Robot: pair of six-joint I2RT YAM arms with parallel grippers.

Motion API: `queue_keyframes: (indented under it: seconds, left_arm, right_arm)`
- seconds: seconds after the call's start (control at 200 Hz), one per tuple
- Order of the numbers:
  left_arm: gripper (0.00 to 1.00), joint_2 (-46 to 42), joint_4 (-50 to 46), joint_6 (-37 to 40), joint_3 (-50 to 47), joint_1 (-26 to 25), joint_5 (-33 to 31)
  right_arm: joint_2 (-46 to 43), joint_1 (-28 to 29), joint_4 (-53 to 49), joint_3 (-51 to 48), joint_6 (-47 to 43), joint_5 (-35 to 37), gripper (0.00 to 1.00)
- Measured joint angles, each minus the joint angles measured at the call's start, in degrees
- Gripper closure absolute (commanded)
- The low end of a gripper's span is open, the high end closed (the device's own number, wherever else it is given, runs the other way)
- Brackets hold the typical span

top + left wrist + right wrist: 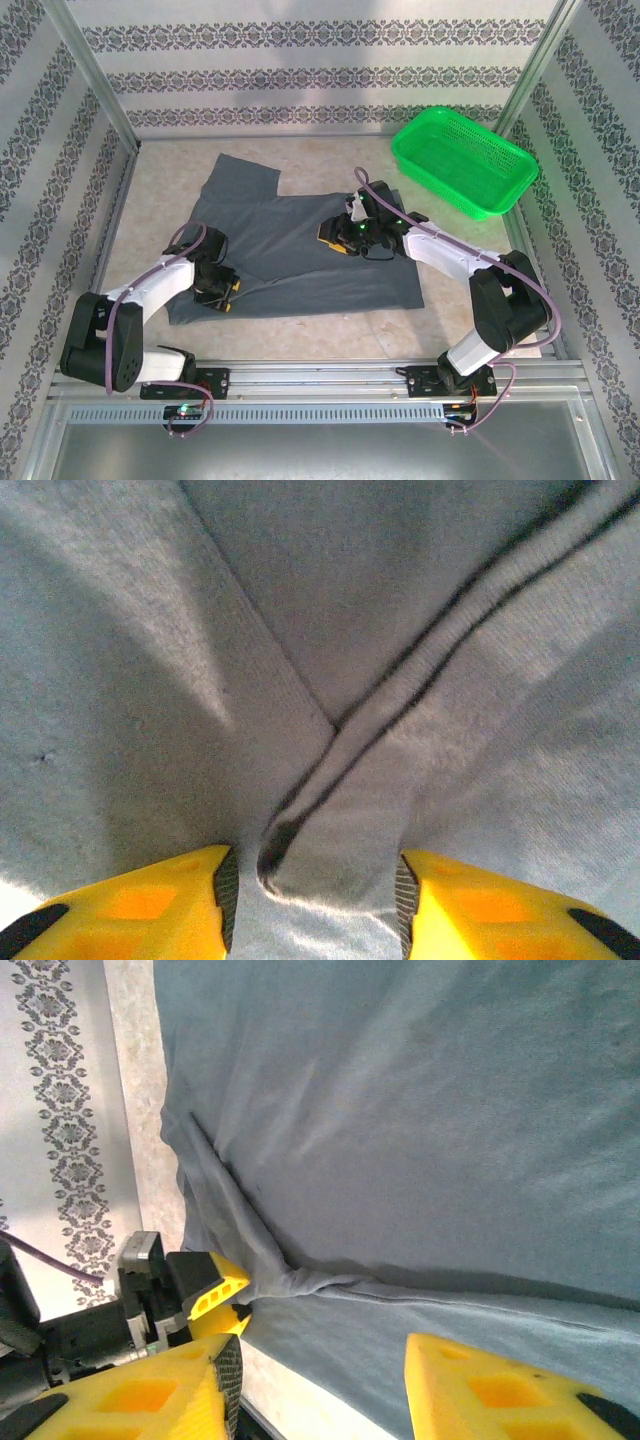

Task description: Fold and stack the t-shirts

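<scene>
Table (300, 325) covered by spread t-shirt (300, 250).
Left gripper (315, 900) seen closing on a hem fold; right gripper (320, 1385) held apart above fabric.

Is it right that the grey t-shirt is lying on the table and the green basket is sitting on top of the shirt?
Not quite. The grey t-shirt does lie on the table, but the green basket is not on top of it. The top external view shows the basket standing apart on the table, in the far right corner.
</scene>
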Motion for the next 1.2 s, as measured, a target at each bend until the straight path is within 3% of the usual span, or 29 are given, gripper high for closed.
queue_keyframes:
  seconds: [0.295, 0.719, 1.199]
  left_arm:
    - [1.0, 1.51, 0.33, 1.07, 2.84, 0.0, -1.27]
    - [1.0, 16.87, -3.39, 18.47, 24.15, -3.82, -4.13]
    - [1.0, 28.81, -9.73, 34.75, 36.65, -9.75, -8.02]
  right_arm:
    - [0.52, 0.0, 0.63, 0.13, 1.14, -0.07, 0.56]
    - [0.52, 0.0, 0.66, 0.13, 1.53, -0.02, 0.57]
    - [0.46, -0.02, 0.72, -1.22, 2.56, 0.0, 0.58]
